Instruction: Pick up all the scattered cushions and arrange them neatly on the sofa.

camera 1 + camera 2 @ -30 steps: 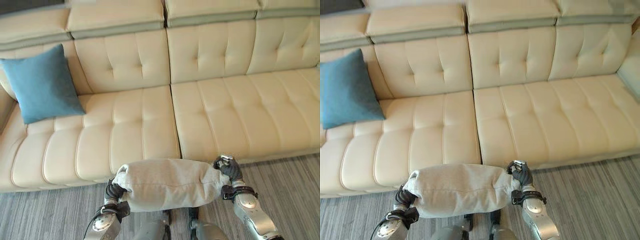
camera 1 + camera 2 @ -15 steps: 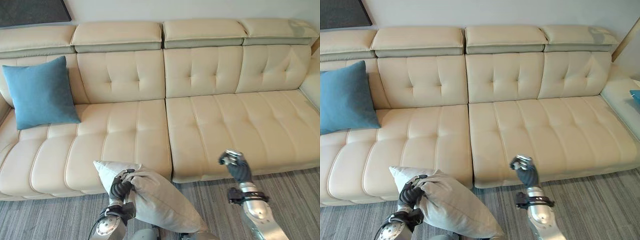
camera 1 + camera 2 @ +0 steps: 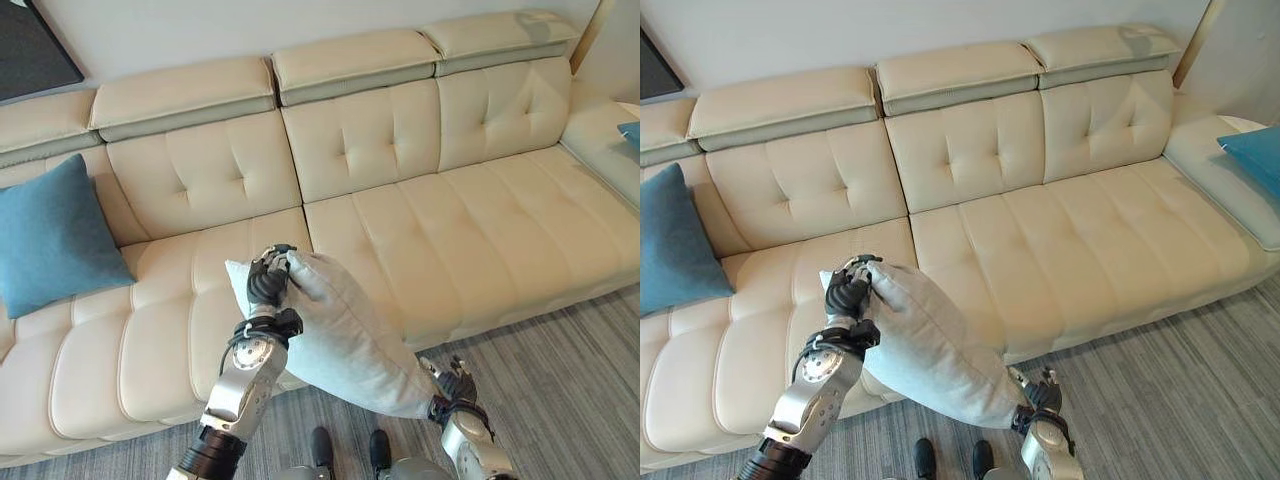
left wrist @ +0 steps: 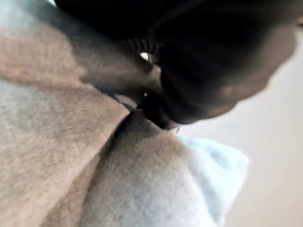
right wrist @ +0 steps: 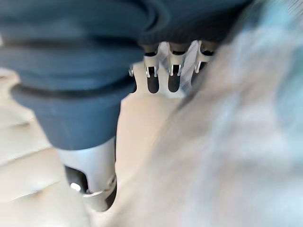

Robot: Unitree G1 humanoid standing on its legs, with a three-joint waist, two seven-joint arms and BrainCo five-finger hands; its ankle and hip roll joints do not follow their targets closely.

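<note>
My left hand (image 3: pixel 268 281) is shut on the top corner of a light grey cushion (image 3: pixel 345 340) and holds it over the front of the cream sofa's (image 3: pixel 480 230) left seat. The cushion hangs slanted, its low corner off the seat's edge. Close up, the grey fabric (image 4: pixel 118 179) bunches under the left hand's dark cover (image 4: pixel 189 71). My right hand (image 3: pixel 455 384) is low by the cushion's bottom corner, fingers (image 5: pixel 153 78) straight beside the fabric (image 5: pixel 227 142). A blue cushion (image 3: pixel 50 240) leans upright at the sofa's left end.
A second blue cushion (image 3: pixel 1255 150) lies on the sofa's far right section. The sofa's middle and right seats are bare. Grey striped carpet (image 3: pixel 570 380) runs along the sofa's front.
The camera has shifted. My left hand has raised the grey cushion from low in front of the sofa up over the seat. My right hand, which let go earlier, has dropped to the cushion's low corner.
</note>
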